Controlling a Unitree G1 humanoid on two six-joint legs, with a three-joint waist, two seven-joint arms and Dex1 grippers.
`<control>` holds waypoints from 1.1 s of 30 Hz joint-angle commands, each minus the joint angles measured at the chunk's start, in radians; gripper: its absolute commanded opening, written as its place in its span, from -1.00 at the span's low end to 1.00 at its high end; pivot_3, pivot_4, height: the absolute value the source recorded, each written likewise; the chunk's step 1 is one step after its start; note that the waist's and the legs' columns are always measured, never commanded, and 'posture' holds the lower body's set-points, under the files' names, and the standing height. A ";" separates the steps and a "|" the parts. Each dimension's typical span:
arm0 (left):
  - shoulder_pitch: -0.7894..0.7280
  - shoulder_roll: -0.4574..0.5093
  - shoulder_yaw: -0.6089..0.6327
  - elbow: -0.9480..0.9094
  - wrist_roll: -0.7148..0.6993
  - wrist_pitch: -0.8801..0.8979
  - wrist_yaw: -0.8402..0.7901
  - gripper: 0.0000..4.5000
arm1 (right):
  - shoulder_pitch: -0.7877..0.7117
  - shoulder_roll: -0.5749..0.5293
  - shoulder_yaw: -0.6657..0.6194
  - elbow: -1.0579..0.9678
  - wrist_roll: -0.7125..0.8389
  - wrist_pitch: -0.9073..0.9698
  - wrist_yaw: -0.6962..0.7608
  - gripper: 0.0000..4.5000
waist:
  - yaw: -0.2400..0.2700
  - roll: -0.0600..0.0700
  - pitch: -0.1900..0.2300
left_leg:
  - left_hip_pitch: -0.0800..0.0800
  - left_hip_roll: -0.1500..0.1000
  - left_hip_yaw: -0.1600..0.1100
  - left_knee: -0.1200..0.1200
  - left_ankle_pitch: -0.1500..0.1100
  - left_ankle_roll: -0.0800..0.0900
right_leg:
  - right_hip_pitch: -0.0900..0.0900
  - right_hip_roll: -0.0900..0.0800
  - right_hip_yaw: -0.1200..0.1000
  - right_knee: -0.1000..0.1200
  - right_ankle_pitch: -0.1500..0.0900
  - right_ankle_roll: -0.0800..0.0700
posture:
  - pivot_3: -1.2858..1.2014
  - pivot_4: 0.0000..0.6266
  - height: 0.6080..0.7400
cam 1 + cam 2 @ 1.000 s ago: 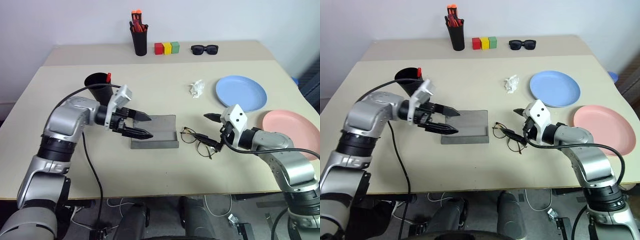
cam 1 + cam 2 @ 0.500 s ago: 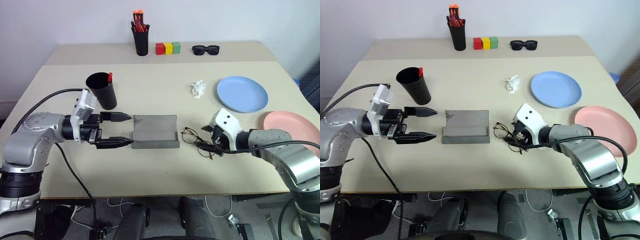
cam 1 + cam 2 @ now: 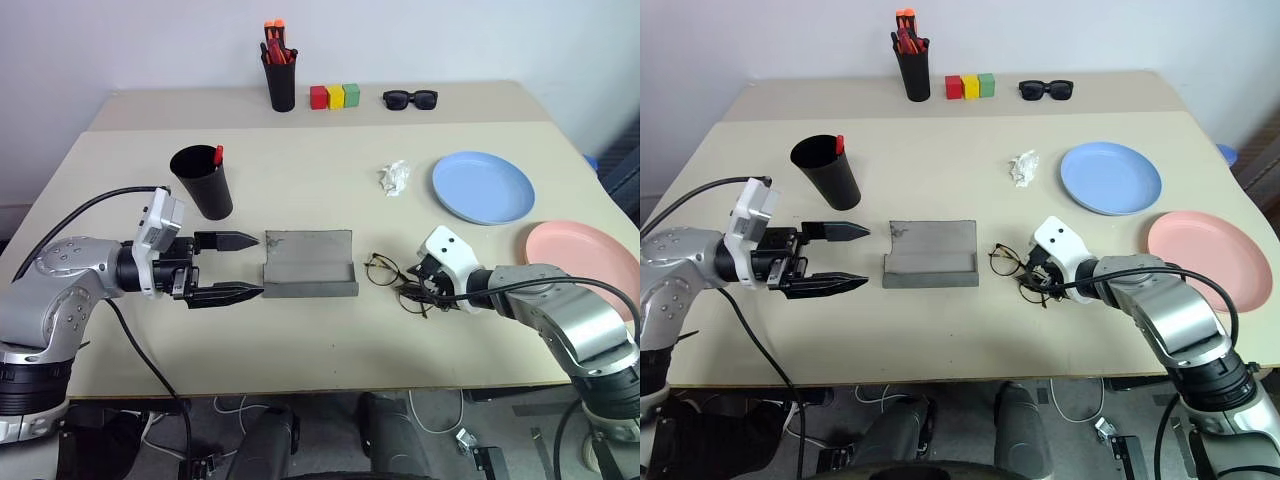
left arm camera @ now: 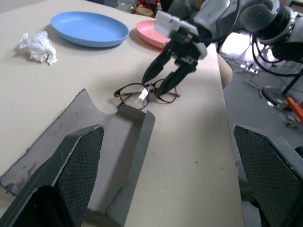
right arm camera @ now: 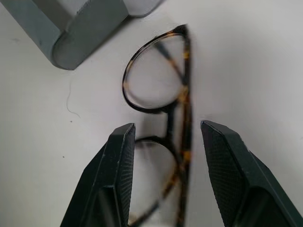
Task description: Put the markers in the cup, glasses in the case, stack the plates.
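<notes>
Glasses (image 3: 396, 283) lie on the table (image 3: 320, 340) right of the open grey case (image 3: 309, 264); left gripper (image 3: 240, 267) gapes wide beside it, right gripper (image 5: 165, 170) straddles the frame, part-open, not clamped. Behind: black cup (image 3: 202, 181), crumpled paper (image 3: 395, 178), blue plate (image 3: 483, 186), pink plate (image 3: 590, 255). No readable writing.

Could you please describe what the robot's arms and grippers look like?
Both arms are silver-grey metal with black joint bands and a loose black cable. A white camera block sits at each wrist. The left gripper and the right gripper each have two black, tapered, pointed fingers with cross-hatched inner pads.
</notes>
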 commanded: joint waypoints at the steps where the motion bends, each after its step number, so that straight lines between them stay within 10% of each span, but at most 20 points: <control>1: 0.032 0.030 0.022 -0.046 -0.041 0.006 -0.008 1.00 | -0.027 0.002 -0.013 -0.021 0.014 0.017 0.006 -0.02 | -0.002 0.000 0.000 | 0.000 0.000 0.000 0.000 0.000 0.000 | 0.000 0.000 0.000 0.000 0.000 0.000 | 0.03 -0.52 1.00; 8: 0.046 0.022 0.013 -0.047 -0.044 -0.014 0.007 1.00 | -0.044 0.004 -0.003 0.000 -0.001 0.015 -0.003 -0.98 | -0.001 -0.001 0.000 | 0.001 0.001 0.000 -0.001 0.000 0.000 | 0.001 0.001 0.000 -0.001 0.000 0.000 | 0.03 -0.52 1.00; 18: 0.113 0.053 0.037 -0.052 -0.048 -0.032 -0.012 1.00 | -0.059 -0.001 -0.038 0.006 0.012 -0.009 0.010 -0.98 | -0.001 -0.001 -0.001 | 0.001 0.002 0.000 -0.001 0.000 0.000 | 0.002 0.001 0.000 -0.004 0.000 0.000 | 0.03 -0.52 1.00; 33: 0.197 0.056 0.185 -0.004 -0.096 -0.048 0.079 1.00 | -0.347 0.345 -0.010 0.047 0.143 -0.060 -0.011 -0.98 | -0.003 0.000 0.000 | -0.001 0.004 0.001 -0.004 0.000 0.000 | -0.002 0.004 -0.001 -0.006 0.002 -0.003 | 0.03 -0.52 1.00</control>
